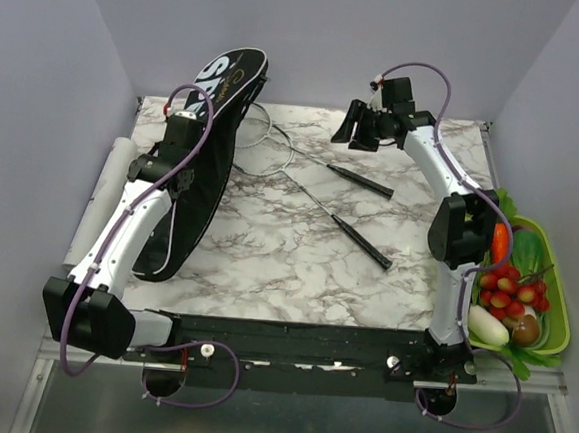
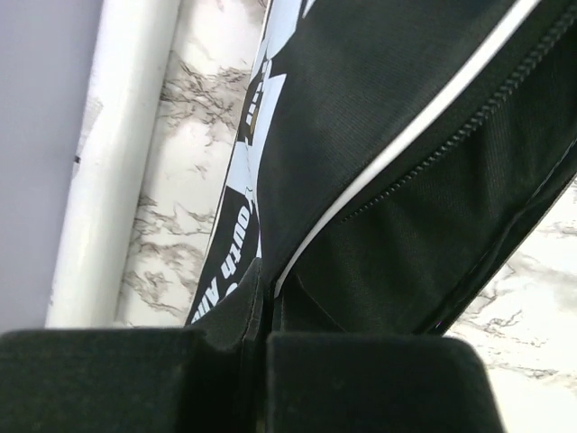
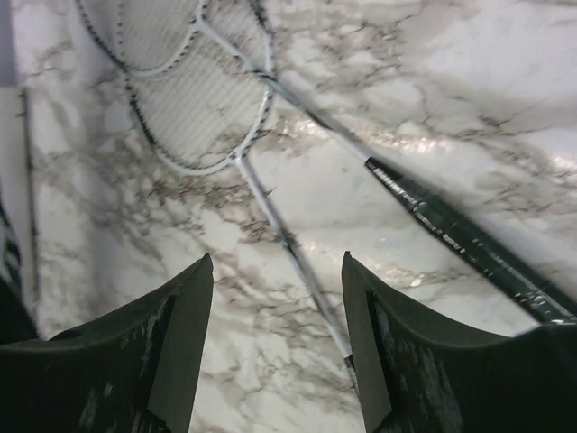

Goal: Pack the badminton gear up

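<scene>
The long black bag (image 1: 206, 160) with white lettering lies along the table's left side, its wide end propped on the back wall. My left gripper (image 1: 186, 123) is over it, shut on a fold of bag fabric (image 2: 255, 298) beside the zipper (image 2: 451, 140). Two rackets lie mid-table, their pale hoops (image 1: 265, 142) overlapping next to the bag and their black stems (image 1: 364, 183) (image 1: 364, 241) pointing right. My right gripper (image 1: 362, 129) is open and empty above the table. In its wrist view the gripper (image 3: 275, 271) straddles one thin shaft (image 3: 290, 254); the hoops (image 3: 194, 108) lie ahead.
A white roll (image 1: 106, 194) lies along the left table edge, also in the left wrist view (image 2: 117, 162). A green basket (image 1: 556, 298) of toy vegetables sits off the right edge. Purple walls close the back and sides.
</scene>
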